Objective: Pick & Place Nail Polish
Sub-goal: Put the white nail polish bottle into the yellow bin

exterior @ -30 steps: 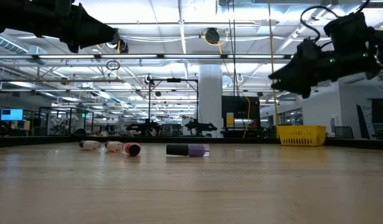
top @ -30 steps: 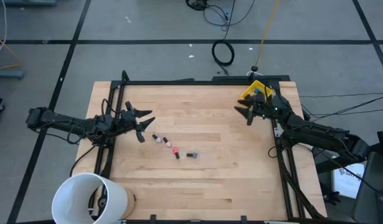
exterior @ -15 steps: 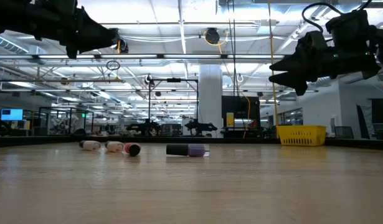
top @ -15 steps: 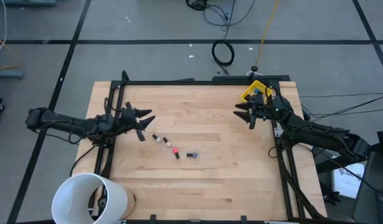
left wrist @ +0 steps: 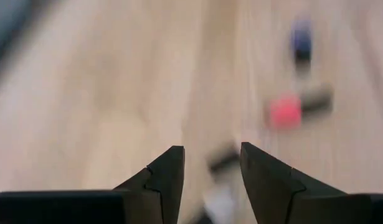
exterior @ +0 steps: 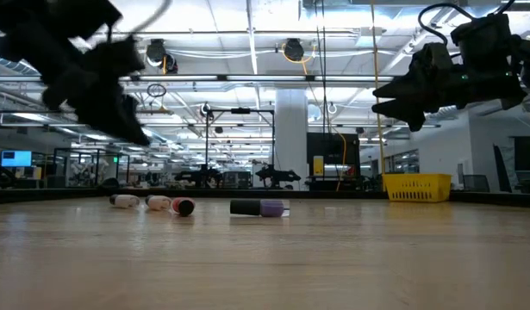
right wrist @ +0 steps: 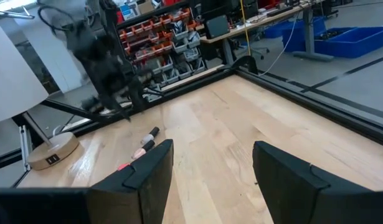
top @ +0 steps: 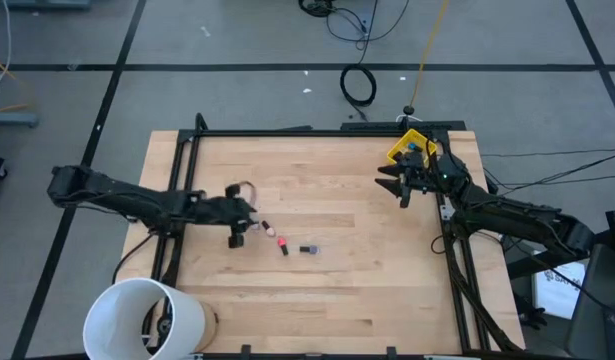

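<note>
Several small nail polish bottles lie on their sides in a row on the wooden table: a pale one (exterior: 122,201), a pink one (top: 267,229), a red one (top: 283,243) and a purple one with a dark cap (top: 307,249). My left gripper (top: 243,222) hangs open above the row's left end, tipped down and clear of the table in the low view (exterior: 118,120). Its wrist view shows a blurred pale bottle (left wrist: 221,180) beyond the gap between the fingers. My right gripper (top: 392,180) waits open in the air at the far right.
A yellow bin (top: 407,148) stands at the table's far right corner behind my right gripper. A large white lamp (top: 142,320) stands at the near left corner. A black frame (top: 317,130) runs along the table's edges. Bare wood (top: 367,280) lies near and right of the bottles.
My left gripper has swung toward the table's right and down toward the left end of the bottle row, tipping from about level to pointing slantwise down. The gap between its fingers looks unchanged. The bottles have not moved.
</note>
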Robot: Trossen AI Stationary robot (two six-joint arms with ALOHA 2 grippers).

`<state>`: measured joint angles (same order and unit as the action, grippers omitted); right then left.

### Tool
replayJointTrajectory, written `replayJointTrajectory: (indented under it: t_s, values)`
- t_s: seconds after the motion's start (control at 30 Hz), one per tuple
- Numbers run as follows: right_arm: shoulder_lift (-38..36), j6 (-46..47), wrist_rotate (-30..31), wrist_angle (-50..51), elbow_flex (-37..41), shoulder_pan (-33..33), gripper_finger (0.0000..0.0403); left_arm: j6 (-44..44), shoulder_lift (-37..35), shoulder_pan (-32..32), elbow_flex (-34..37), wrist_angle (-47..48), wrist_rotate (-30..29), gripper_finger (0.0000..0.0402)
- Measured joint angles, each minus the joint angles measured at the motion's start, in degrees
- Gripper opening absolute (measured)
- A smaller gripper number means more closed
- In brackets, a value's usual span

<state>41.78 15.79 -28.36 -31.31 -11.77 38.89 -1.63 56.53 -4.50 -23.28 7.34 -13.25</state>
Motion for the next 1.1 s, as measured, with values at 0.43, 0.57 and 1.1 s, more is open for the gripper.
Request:
replayJointTrajectory:
  t_s: [0.43, 0.57, 1.1]
  values:
    - [0.0, 0.0, -0.2, 0.3, 0.0, 0.0, 0.0208, 7.2, 14.1, 6.6, -5.3, 16.9, 2.9, 0.0152]
    - [0.0, 0.0, -0.2, 0.4, 0.0, 0.0, 0.0208, 9.1, 15.6, 8.7, -5.3, 16.5, 5.3, 0.0152]
    - [0.0, -0.2, -0.2, 1.2, 0.0, 0.0, 0.0208, 5.6, 20.1, 11.1, -5.2, 9.9, 14.2, 0.0152]
